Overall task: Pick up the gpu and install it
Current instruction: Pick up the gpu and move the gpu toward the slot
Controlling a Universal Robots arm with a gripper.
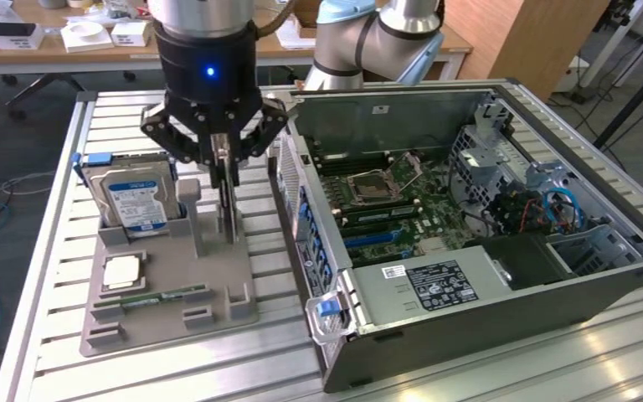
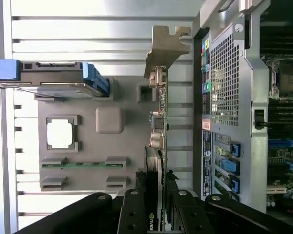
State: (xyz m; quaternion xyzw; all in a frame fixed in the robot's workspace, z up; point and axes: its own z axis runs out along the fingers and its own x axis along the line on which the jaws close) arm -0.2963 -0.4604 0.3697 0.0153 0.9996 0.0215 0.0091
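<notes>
Nearest on the gray tray [image 1: 218, 289] lie a memory stick [image 1: 171, 295] and a processor chip [image 1: 120, 272]. Just beyond, the gripper [image 1: 224, 176] pinches the gpu [image 1: 230, 219], upright and edge-on at the tray's back right edge. In the exterior view, a hard drive [image 1: 137, 201] stands at its 9 o'clock and the open computer case [image 1: 467, 343] at 3 o'clock.

gpu [image 2: 159, 122] edge-on in hand [image 2: 156, 192]
</notes>
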